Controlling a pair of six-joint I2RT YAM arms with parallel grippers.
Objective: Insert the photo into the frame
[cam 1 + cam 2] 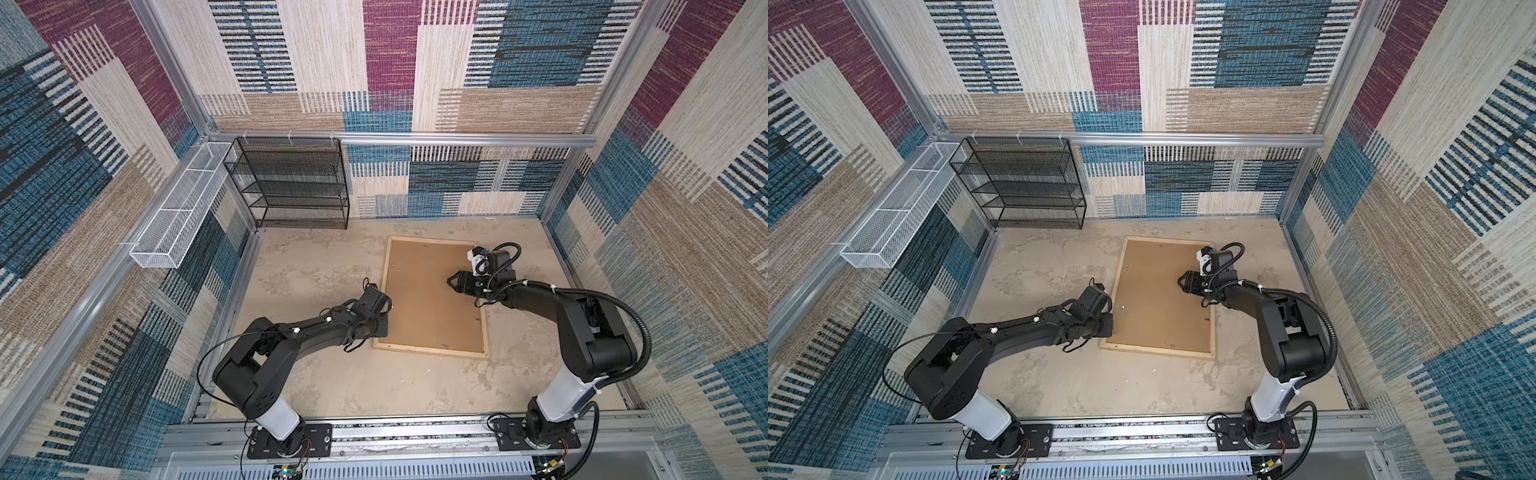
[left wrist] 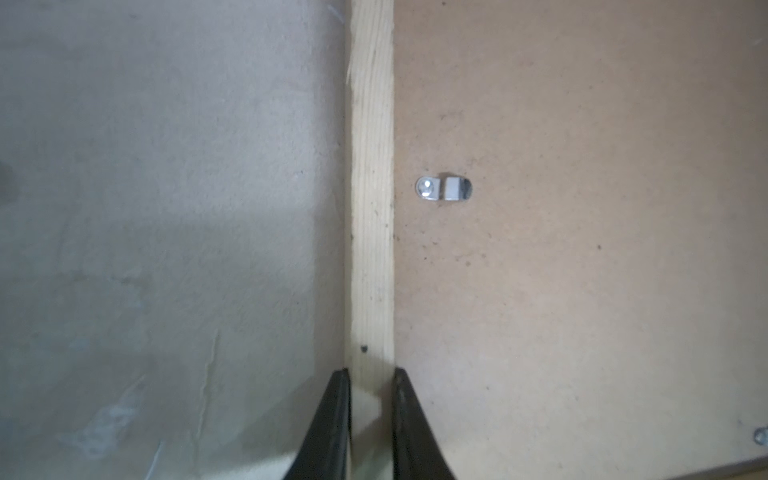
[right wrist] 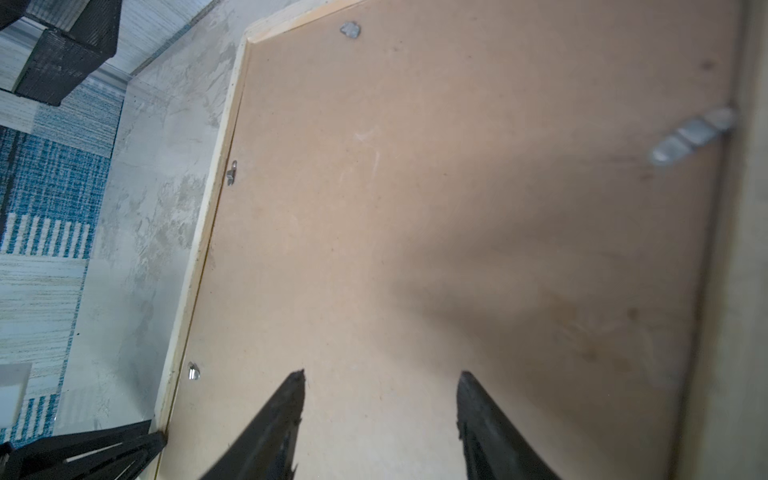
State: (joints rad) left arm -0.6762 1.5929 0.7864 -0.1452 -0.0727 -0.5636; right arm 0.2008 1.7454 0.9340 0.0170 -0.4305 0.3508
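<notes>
While the frame (image 1: 432, 350) (image 1: 1158, 350) (image 2: 372, 208) is lying flat, back side up, on the mottled surface (image 1: 316, 266), it is sitting right of centre between the two arms. Its long sides are running away from the robot's bases at a slight skew. A brown backing board (image 1: 428, 299) is filling its opening and facing upward.

In the left wrist view, the left end effector (image 2: 370, 372) is clamping the frame's left wooden strip. One finger is pressing the outer edge on the surface side and the other is pressing the inner edge on the board side (in both top views this grip is falling near the frame's near-left corner, with the fingertips hidden beneath the wrist). A small metal tab (image 2: 444, 189) is resting on the board just beside that strip.

The right end effector (image 3: 380, 374) (image 1: 450, 284) is hanging open over the board, right of its middle, its fingers standing well apart with nothing between them. The tips are not touching the board. Other tabs (image 3: 232, 171) are showing along the frame's inner edge in the right wrist view.

A black mesh shelf (image 1: 291, 183) is standing against the back wall and a white wire basket (image 1: 174, 208) is hanging on the left wall, both well apart from the frame.
</notes>
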